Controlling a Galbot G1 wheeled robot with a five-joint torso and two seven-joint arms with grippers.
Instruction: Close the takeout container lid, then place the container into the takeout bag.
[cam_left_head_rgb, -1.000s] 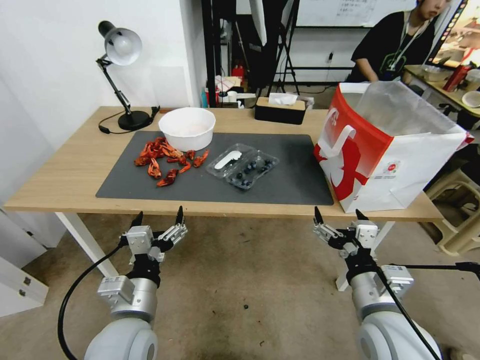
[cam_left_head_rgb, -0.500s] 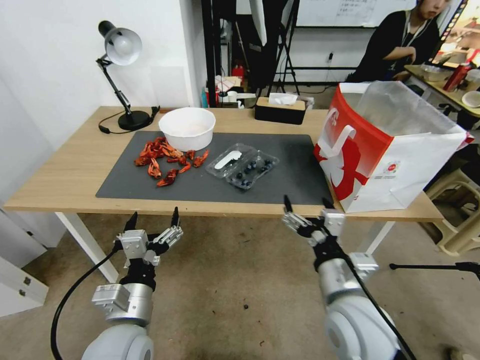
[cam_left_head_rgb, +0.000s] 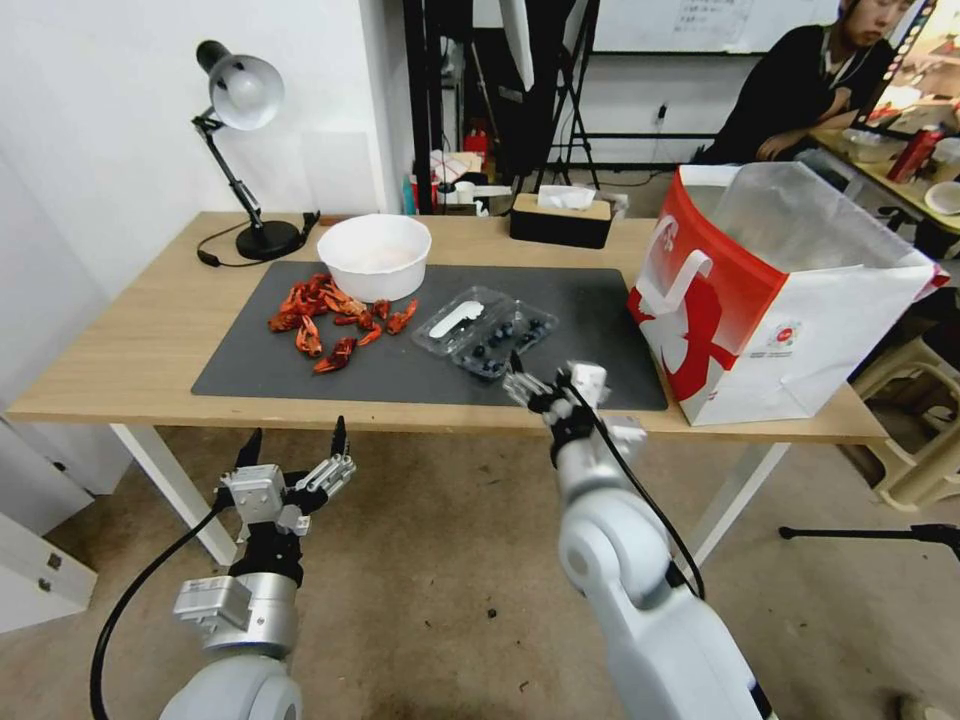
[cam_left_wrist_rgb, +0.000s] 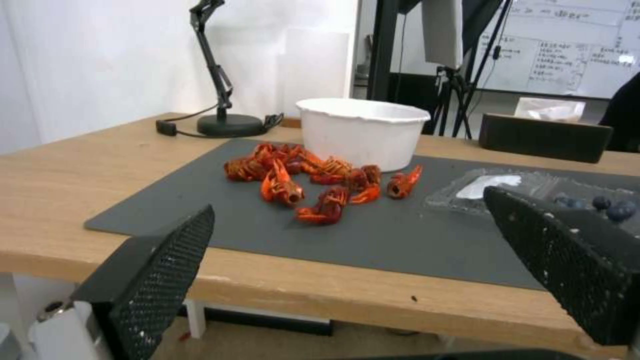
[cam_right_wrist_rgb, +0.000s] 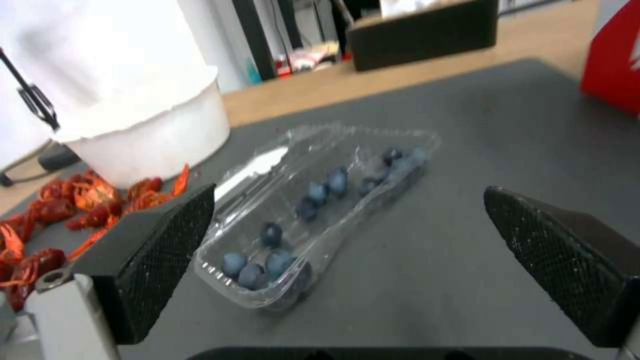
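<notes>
Right claw (cam_left_head_rgb: 543, 378) is over the counter's (cam_left_head_rgb: 120, 370) near edge at the 5 o'clock corner of the takeout container (cam_left_head_rgb: 487, 331), fingers spread wide, nothing held; in the right wrist view the two black pads frame the box with a gap on each side. One takeout container, sitting open on the dark mat (cam_left_head_rgb: 590, 340), roughly mid-mat; about ten blueberries (cam_right_wrist_rgb: 310, 200) in the tray half, exact count hard to tell. Lid (cam_left_head_rgb: 460, 318) lies flat at the tray's 10 o'clock side, one white label facing up. One takeout bag (cam_left_head_rgb: 780, 300) stands upright at 3 o'clock of the container, well apart, mouth open, clear plastic lining visible, one white handle on the red face. Left claw (cam_left_head_rgb: 292, 447) is held above and in front of the counter edge at 7 o'clock of the mat, fingers also wide, empty. One white bowl (cam_left_head_rgb: 374, 256) at the mat's far edge, 11 o'clock of the container; a pile of red crayfish (cam_left_head_rgb: 330, 320), around ten, just beside the bowl. One desk lamp (cam_left_head_rgb: 240, 150) at the far left corner, one black tissue box (cam_left_head_rgb: 560, 218) at 12 o'clock.
</notes>
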